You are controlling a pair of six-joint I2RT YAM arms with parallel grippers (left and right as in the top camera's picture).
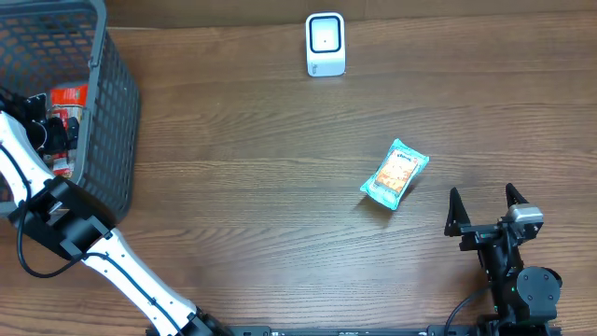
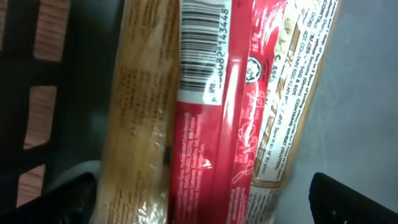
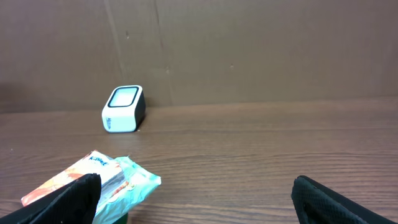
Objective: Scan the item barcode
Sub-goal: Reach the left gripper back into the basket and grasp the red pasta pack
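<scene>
Closest to the robot, the right gripper (image 1: 482, 201) sits at the near right of the table, its jaws spread with nothing between them. Just beyond it, toward the middle, a teal snack packet (image 1: 395, 175) lies flat on the wood, apart from the fingers. At the far left, the left gripper (image 2: 211, 205) is down inside the mesh basket (image 1: 117, 112), jaws wide. It hovers over a red packet (image 2: 211, 124), which I take to be the item to scan, and nothing is grasped yet. The scanner (image 1: 325, 44) stands at the far edge, centre, well apart from both arms.

The red packet lies tight against a tan-wrapped pack (image 2: 134, 112), so closing here could pinch two wrappers at once or slip off the glossy film. The barcode (image 2: 202, 43) sits toward one end of the packet. A grip there would cover it, and a careless lift could bring it to the scanner facing the wrong way. The packet might also catch on the basket wall coming out.

Only the left wrist view shows the barcode and the crowding. The overhead view gives just a red patch in the basket, but it alone places the basket, the scanner and both arms. The right wrist view adds the scanner's window and the teal packet just ahead of its fingers.
</scene>
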